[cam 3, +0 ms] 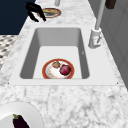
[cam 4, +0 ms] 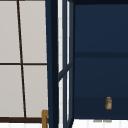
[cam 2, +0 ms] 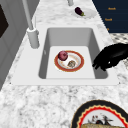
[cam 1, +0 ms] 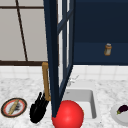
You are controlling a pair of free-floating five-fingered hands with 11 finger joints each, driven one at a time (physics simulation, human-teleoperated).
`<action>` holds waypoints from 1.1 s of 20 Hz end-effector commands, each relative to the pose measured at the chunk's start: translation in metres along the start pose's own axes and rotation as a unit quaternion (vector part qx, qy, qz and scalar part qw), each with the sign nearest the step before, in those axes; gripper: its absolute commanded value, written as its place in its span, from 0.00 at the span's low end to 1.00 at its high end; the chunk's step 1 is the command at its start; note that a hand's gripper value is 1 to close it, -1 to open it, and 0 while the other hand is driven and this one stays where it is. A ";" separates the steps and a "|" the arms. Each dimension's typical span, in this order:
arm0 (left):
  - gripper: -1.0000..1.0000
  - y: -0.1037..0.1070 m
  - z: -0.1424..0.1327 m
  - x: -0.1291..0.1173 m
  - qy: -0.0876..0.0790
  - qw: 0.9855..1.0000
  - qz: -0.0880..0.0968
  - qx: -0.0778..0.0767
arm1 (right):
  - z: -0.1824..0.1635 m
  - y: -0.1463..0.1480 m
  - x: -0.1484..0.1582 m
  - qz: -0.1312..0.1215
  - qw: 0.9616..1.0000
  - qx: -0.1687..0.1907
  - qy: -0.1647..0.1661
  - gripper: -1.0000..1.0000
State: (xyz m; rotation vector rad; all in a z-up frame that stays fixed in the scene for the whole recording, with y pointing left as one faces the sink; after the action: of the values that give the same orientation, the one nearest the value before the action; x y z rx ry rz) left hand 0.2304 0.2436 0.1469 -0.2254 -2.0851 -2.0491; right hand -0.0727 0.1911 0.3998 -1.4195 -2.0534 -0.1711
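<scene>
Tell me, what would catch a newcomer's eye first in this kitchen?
Probably the big red ball at the front of the sink, beside the open dark blue cabinet door. Next comes the black left hand hanging over the marble counter with its fingers pointing down, near a plate holding a bread roll. In the basin lies an orange-rimmed plate with a red onion.

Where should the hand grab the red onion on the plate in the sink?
Best from straight above, fingers round its widest part. The onion is round and sits on the red-rimmed plate low in the sink, whose walls probably block a sideways reach. A small brown food lies close beside it, so close the fingers on the other sides. The left hand hovers to the left of the sink.
</scene>
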 end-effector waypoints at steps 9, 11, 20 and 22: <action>0.50 0.000 0.000 0.000 0.000 1.000 0.000 0.000 | -0.004 0.009 -0.034 0.017 0.994 0.105 -0.005 0.00; 0.50 0.000 0.000 0.000 0.000 1.000 0.000 0.000 | -0.002 0.012 -0.038 0.019 0.994 0.107 -0.007 0.00; 0.50 0.000 0.000 0.000 0.000 1.000 0.000 0.000 | -0.017 0.024 -0.067 -0.008 0.983 0.184 -0.020 0.00; 0.50 0.000 0.000 0.000 0.000 1.000 0.000 0.000 | -0.012 0.039 -0.073 -0.019 0.984 0.177 -0.025 0.00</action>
State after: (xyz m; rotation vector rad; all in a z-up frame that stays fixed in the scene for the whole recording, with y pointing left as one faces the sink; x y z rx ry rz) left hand 0.2304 0.2436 0.1469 -0.2254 -2.0851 -2.0491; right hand -0.0317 0.1441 0.3699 -1.1421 -2.0967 0.1128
